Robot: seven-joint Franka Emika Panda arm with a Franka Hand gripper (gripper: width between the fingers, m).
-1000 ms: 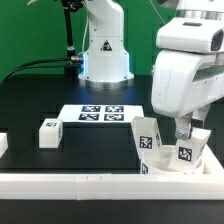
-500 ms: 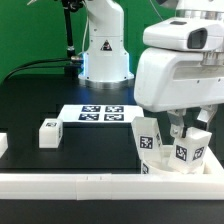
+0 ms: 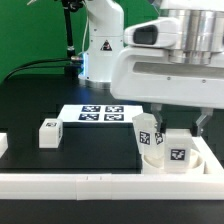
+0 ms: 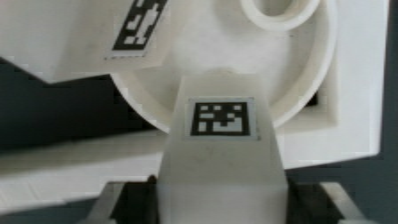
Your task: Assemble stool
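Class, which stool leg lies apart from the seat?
The leg at the exterior view's left, alone on the black table; the others are at the seat.

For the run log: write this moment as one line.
gripper: shut on held leg | held leg: at seat ring | second leg: standing at ring | third leg: loose on table

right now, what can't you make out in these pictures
- Where the held leg meets the seat: wrist view, the leg itself covers the joint; exterior view, too small.
- Second leg: wrist view, cut off by the edge, blurred.
- White object: exterior view's left edge cuts it off.
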